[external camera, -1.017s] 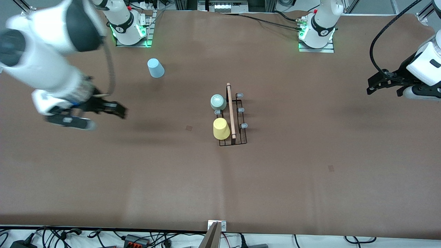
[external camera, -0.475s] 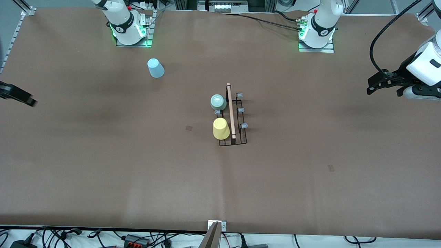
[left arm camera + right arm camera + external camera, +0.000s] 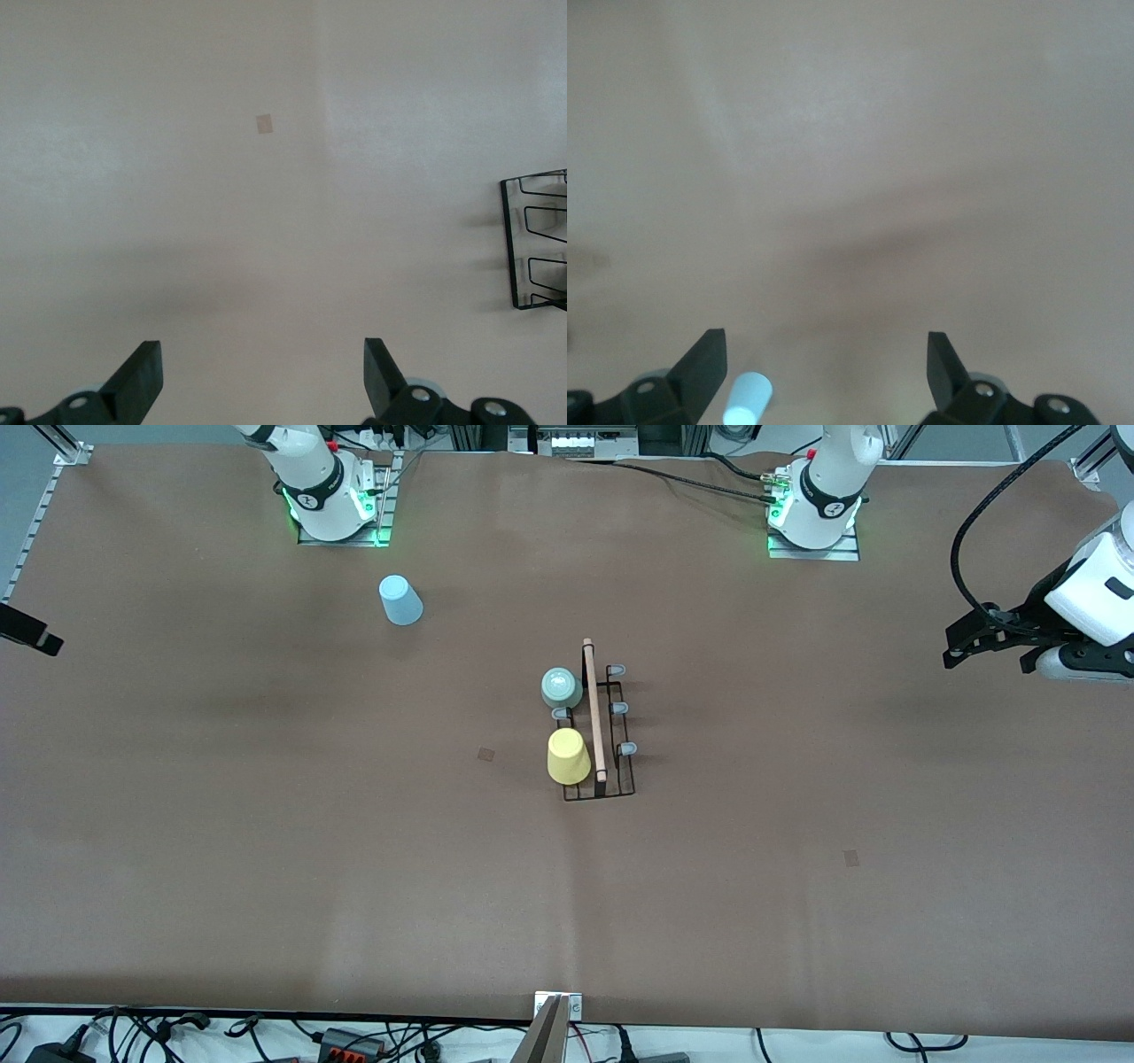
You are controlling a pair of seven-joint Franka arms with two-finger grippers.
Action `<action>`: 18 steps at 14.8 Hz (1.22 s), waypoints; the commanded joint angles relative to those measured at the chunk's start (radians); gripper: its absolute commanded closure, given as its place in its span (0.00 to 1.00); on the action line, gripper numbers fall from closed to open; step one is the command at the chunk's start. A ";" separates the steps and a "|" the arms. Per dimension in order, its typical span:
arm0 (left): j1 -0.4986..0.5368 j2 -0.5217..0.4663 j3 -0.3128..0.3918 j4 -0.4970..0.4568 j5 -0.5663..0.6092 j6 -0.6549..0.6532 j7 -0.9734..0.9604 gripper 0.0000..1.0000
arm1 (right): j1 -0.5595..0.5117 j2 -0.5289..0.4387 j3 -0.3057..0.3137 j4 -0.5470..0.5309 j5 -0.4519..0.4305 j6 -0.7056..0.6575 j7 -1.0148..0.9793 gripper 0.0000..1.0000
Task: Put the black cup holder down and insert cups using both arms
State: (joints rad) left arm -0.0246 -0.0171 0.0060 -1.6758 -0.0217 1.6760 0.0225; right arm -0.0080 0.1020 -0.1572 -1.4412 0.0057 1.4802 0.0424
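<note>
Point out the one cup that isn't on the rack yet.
The light blue cup: it stands alone on the table near the right arm's base, while the pale green cup and yellow cup sit on the black cup holder.

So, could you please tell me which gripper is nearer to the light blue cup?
The right gripper, over its own table end beside the light blue cup. The left gripper waits over the other end.

White arms, black joints (green-lit bases).

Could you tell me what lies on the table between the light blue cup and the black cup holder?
Nothing: the front view shows bare brown table between the light blue cup and the black cup holder.
</note>
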 commanded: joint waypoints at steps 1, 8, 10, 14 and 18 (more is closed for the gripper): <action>0.005 -0.007 -0.001 0.008 -0.004 -0.018 0.016 0.00 | -0.010 0.005 0.001 -0.005 0.010 -0.014 -0.089 0.00; 0.005 -0.007 -0.001 0.008 -0.004 -0.018 0.016 0.00 | -0.083 0.005 0.116 -0.016 -0.009 -0.012 -0.092 0.00; 0.005 -0.007 -0.001 0.008 -0.004 -0.018 0.016 0.00 | -0.079 0.015 0.117 -0.015 -0.009 -0.004 -0.090 0.00; 0.005 -0.007 -0.001 0.008 -0.003 -0.019 0.016 0.00 | -0.078 0.018 0.123 -0.010 -0.021 -0.003 -0.092 0.00; 0.005 -0.007 -0.001 0.008 -0.004 -0.019 0.016 0.00 | -0.084 0.015 0.127 -0.016 -0.030 -0.001 -0.090 0.00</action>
State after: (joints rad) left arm -0.0246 -0.0171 0.0060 -1.6758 -0.0217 1.6759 0.0225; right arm -0.0664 0.1258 -0.0529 -1.4470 -0.0128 1.4729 -0.0274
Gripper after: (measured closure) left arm 0.000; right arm 0.000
